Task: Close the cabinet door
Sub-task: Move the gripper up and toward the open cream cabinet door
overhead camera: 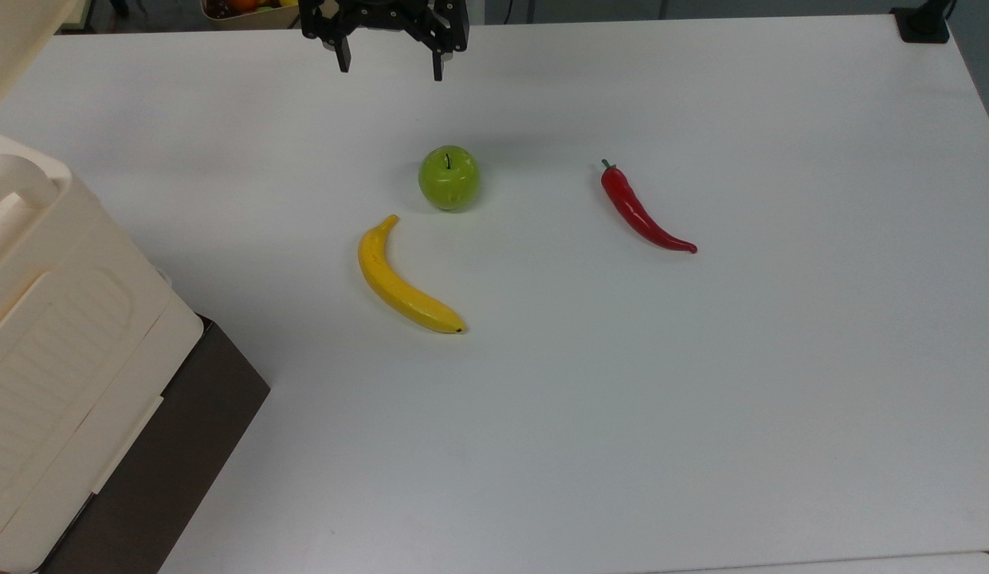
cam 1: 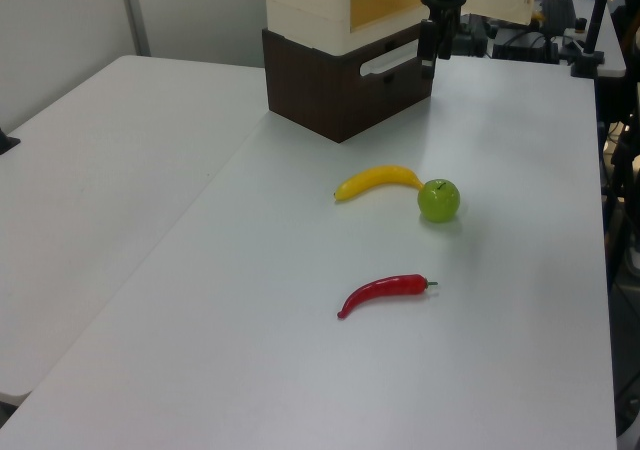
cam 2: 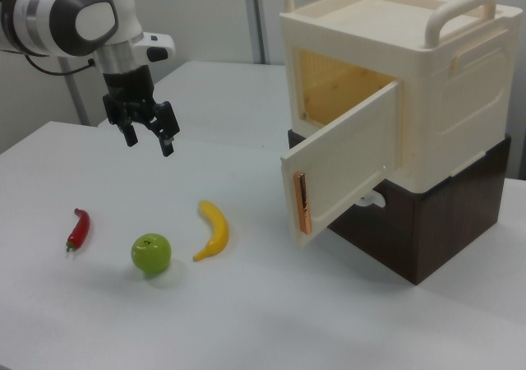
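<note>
The black two-finger gripper [cam 2: 149,140] hangs above the white table [overhead camera: 701,399] with its fingers spread apart and nothing between them. It points downward from a white and grey arm [cam 2: 78,12] that enters from the right view's upper left. In the top view the gripper [overhead camera: 389,64] sits at the far edge of the table, just beyond the fruit.

Below the gripper in the right view lie three smooth, glossy items, well apart from the fingers: a round green apple [cam 2: 151,252], a curved yellow banana [cam 2: 214,230] just to its right, and a slender red chilli pepper [cam 2: 77,228] to its left. None of them touch one another.

The cabinet door [cam 2: 341,166], a flat pale-beige rigid panel with a copper-coloured strip handle [cam 2: 301,203] near its free edge, stands swung open on the right view's right side. It is hinged to a cream plastic cabinet [cam 2: 427,82] with two moulded loop handles on top and a yellowish interior. The cabinet rests on a dark brown box-shaped base [cam 2: 427,230]. The table between gripper and door is bare apart from the banana.
</note>
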Tool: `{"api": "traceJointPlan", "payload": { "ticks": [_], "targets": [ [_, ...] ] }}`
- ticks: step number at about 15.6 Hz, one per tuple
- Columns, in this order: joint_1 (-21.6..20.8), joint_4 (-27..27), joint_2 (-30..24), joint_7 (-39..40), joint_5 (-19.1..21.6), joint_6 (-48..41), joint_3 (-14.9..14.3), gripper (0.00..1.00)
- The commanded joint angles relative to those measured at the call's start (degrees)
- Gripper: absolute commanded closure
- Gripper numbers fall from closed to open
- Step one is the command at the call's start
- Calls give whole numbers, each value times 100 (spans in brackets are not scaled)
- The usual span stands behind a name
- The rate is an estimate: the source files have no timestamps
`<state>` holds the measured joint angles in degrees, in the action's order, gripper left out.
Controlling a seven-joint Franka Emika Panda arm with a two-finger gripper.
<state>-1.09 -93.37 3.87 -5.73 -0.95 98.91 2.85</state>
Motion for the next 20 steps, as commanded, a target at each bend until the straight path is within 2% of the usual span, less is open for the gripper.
{"api": "traceJointPlan", "payload": {
  "ticks": [1,7,9,11,13,14,20],
  "targets": [
    [-58,-41,-70,106,-19,-153,-100,0],
    [-49,-32,-61,107,-37,-144,-109,1],
    [-58,-32,-61,107,-116,-144,-100,29],
    [-58,-32,-53,116,-116,-152,-100,66],
    [-58,-15,-53,124,-108,-161,-109,97],
    [-58,46,-44,125,-108,-179,-109,100],
    [126,196,-44,326,-116,-187,-127,100]
  ]
}}
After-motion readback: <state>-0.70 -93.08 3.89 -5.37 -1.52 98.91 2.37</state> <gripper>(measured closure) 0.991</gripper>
